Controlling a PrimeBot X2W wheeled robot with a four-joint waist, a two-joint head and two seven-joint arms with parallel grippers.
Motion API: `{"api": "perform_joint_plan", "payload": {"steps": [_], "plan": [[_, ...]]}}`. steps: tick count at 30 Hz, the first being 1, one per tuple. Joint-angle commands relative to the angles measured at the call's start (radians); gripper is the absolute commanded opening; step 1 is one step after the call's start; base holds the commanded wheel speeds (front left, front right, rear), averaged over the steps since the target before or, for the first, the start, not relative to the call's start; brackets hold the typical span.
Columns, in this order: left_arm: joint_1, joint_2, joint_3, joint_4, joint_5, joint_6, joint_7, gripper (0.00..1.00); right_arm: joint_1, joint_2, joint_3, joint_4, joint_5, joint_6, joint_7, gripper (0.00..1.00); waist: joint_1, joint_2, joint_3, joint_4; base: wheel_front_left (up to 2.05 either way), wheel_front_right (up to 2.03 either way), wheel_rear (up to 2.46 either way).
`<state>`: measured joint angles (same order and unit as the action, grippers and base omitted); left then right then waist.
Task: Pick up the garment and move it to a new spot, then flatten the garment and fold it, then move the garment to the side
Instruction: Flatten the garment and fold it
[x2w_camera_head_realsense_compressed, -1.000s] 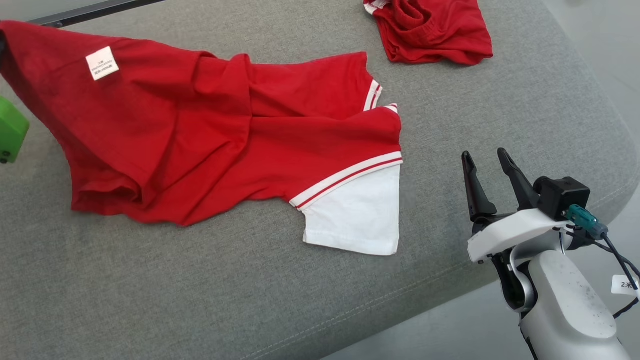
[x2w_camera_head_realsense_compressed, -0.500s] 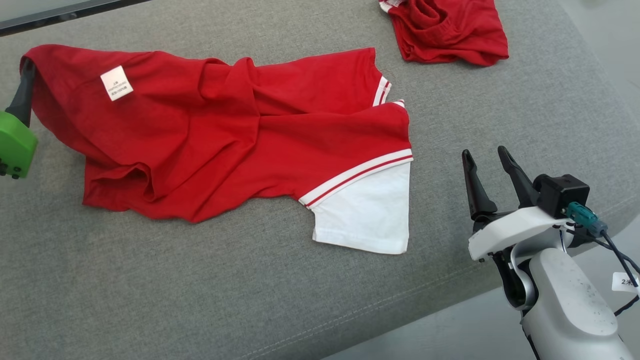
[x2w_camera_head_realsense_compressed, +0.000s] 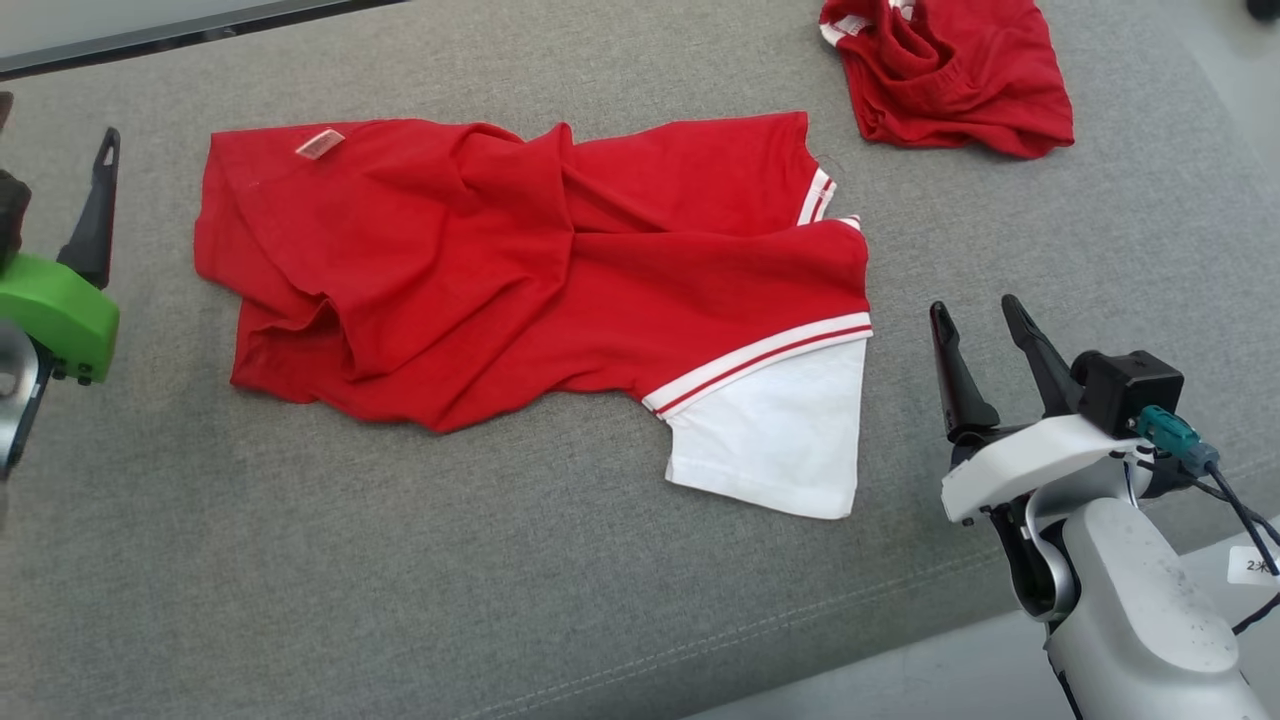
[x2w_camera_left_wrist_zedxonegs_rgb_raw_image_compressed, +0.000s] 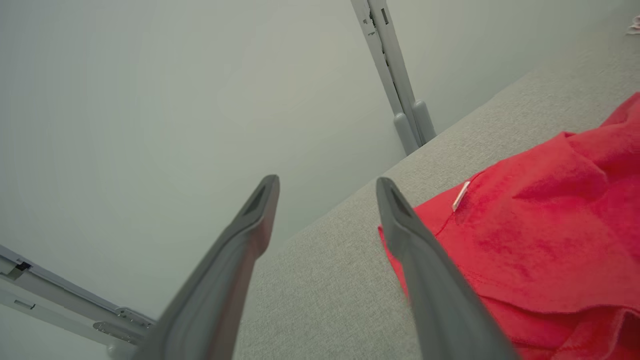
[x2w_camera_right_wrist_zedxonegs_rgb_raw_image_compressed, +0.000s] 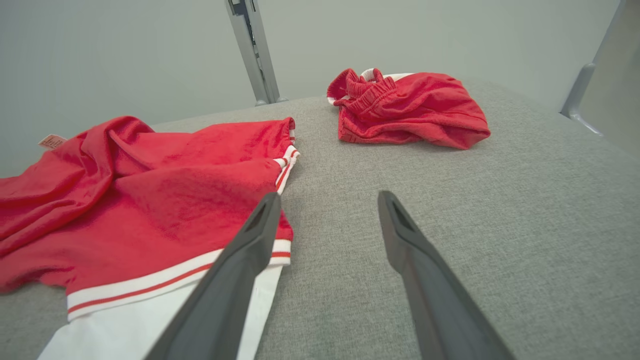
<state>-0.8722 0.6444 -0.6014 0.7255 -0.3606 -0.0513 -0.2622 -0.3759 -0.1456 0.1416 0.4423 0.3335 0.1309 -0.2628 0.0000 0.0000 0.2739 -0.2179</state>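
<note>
Looking down from the head camera, I saw the red garment (x2w_camera_head_realsense_compressed: 520, 270) lying rumpled on the grey padded counter (x2w_camera_head_realsense_compressed: 400, 560), its white panel (x2w_camera_head_realsense_compressed: 780, 440) toward my right side. My left gripper (x2w_camera_left_wrist_zedxonegs_rgb_raw_image_compressed: 327, 182) hovered just beside the corner bearing the label (x2w_camera_head_realsense_compressed: 320, 143), jaws wide apart and empty. My right gripper (x2w_camera_head_realsense_compressed: 975, 308) stood near the white panel without touching it, jaws also spread, holding nothing. A second red garment (x2w_camera_head_realsense_compressed: 950, 75) sat bunched at the far right.
</note>
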Motion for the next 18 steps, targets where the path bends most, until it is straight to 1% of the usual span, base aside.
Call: {"api": "perform_joint_plan", "payload": {"steps": [1, 6, 8, 10, 12, 13, 18], "plan": [[0.024, -0.011, 0.022, -0.027, -0.003, 0.005, -0.002, 1.00, 0.004, -0.006, -0.004, 0.000, -0.004, 0.000, -0.004, 1.00, 0.0000, 0.0000, -0.008, 0.014, 0.00, 0.00, 0.00], [0.089, -0.040, 0.055, -0.080, 0.003, -0.025, -0.002, 1.00, 0.005, -0.009, -0.008, 0.000, -0.003, 0.000, -0.004, 1.00, 0.0000, 0.0000, -0.007, 0.031, 0.00, 0.00, 0.00], [0.112, -0.059, 0.056, -0.083, -0.017, -0.049, -0.002, 1.00, 0.004, -0.011, -0.004, 0.003, 0.000, 0.000, -0.004, 1.00, 0.0000, 0.0000, -0.007, 0.036, 0.00, 0.00, 0.00], [0.127, -0.065, 0.040, -0.068, -0.046, -0.069, -0.002, 1.00, 0.001, -0.011, 0.004, 0.006, 0.000, 0.000, -0.004, 1.00, 0.0000, 0.0000, -0.006, 0.038, 0.00, 0.00, 0.00], [0.138, -0.066, -0.003, -0.058, -0.079, -0.078, -0.002, 1.00, -0.006, -0.009, 0.011, 0.008, 0.001, 0.000, -0.004, 1.00, 0.0000, 0.0000, -0.006, 0.036, 0.00, 0.00, 0.00], [0.142, -0.061, -0.044, -0.065, -0.101, -0.078, -0.002, 1.00, -0.009, -0.008, 0.013, 0.009, 0.003, 0.000, -0.004, 1.00, 0.0000, 0.0000, -0.006, 0.033, 0.00, 0.00, 0.00], [0.118, 0.005, -0.211, -0.096, -0.250, -0.079, 0.038, 1.00, 0.000, -0.007, 0.019, 0.013, 0.008, 0.000, -0.004, 1.00, 0.0000, 0.0000, -0.005, 0.024, 0.00, 0.00, 0.00]]}}
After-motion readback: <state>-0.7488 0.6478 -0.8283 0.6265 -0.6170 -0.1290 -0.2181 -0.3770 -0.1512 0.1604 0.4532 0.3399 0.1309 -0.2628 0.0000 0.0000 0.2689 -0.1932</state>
